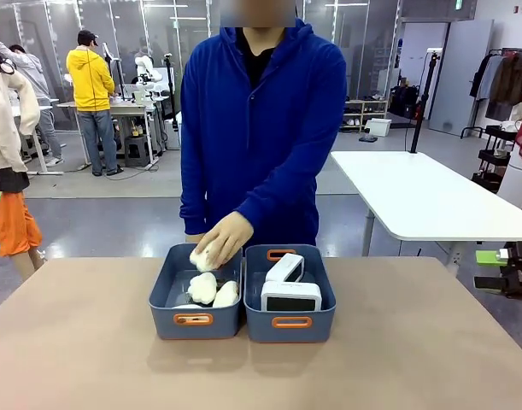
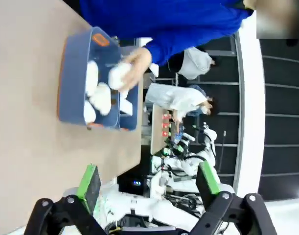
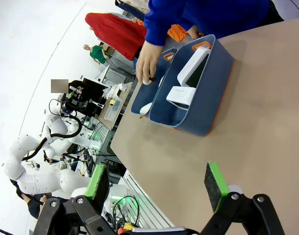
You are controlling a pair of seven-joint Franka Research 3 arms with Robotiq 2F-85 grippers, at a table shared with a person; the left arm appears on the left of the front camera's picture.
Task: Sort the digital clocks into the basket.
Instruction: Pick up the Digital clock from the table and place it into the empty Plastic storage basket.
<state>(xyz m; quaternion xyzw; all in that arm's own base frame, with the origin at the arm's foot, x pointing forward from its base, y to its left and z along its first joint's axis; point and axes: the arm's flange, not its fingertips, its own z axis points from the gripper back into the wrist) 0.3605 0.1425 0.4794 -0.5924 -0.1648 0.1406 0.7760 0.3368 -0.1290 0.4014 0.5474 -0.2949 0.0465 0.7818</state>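
Observation:
Two white digital clocks (image 1: 290,286) with dark screens lie in the right slate-blue basket (image 1: 316,326), one flat at the front, one leaning behind it; they also show as clocks (image 3: 188,78) in the basket (image 3: 208,105). The person's hand (image 1: 225,239) holds a cream plush toy (image 1: 202,256) over the left tub (image 1: 162,299), which holds more plush toys (image 1: 212,290). My left gripper (image 2: 148,185) is open above the table, well away from the tubs (image 2: 71,93). My right gripper (image 3: 156,182) is open too, with nothing between its fingers.
The two tubs stand side by side at the table's far middle, in front of the person in a blue hoodie (image 1: 261,128). Bare brown tabletop (image 1: 261,376) spreads around them. A white table (image 1: 423,192) stands behind on the right.

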